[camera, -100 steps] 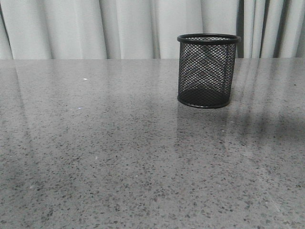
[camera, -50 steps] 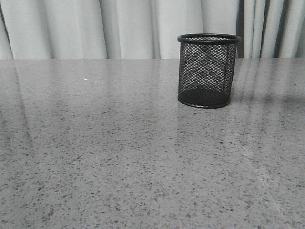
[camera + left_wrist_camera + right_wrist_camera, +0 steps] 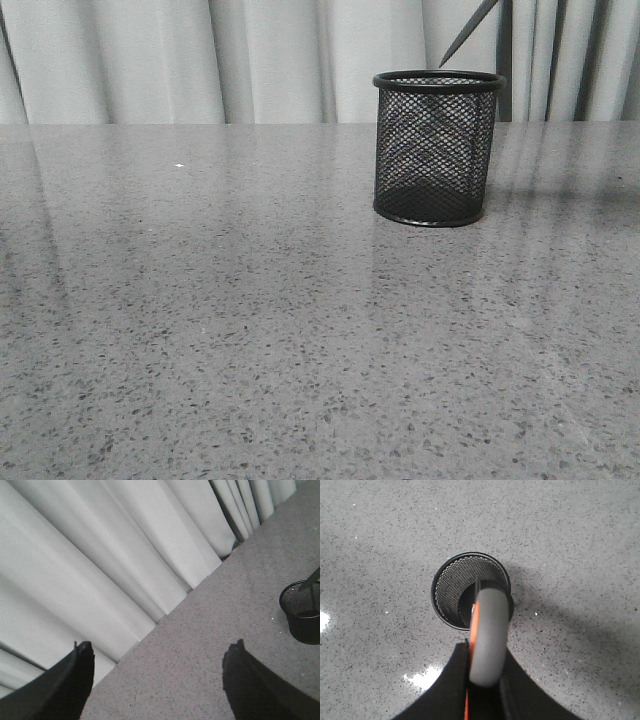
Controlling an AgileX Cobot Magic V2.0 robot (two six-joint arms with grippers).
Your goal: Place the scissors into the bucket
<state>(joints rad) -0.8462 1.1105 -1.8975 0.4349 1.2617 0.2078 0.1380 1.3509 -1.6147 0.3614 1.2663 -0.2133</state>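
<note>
The bucket (image 3: pixel 435 148), a black wire-mesh cup, stands upright on the grey table at the back right. It looks empty in the right wrist view (image 3: pixel 452 592). The scissors' blade tip (image 3: pixel 465 35) comes down from the top edge, just above the bucket's rim. In the right wrist view my right gripper (image 3: pixel 486 666) is shut on the scissors (image 3: pixel 487 635) by their grey, orange-lined handle, directly above the bucket's opening. My left gripper (image 3: pixel 160 667) is open and empty, high above the table's far left; the bucket (image 3: pixel 302 612) and blade tip (image 3: pixel 312 577) show at that view's edge.
Grey-white curtains (image 3: pixel 250 60) hang behind the speckled grey table (image 3: pixel 250 320). A dark gap between curtains (image 3: pixel 506 50) lies behind the bucket. Nothing else stands on the table in view.
The scissors' blade tip has come into the front view from the top, above the bucket. The shadow on the table at right has shrunk. The bucket has not moved.
</note>
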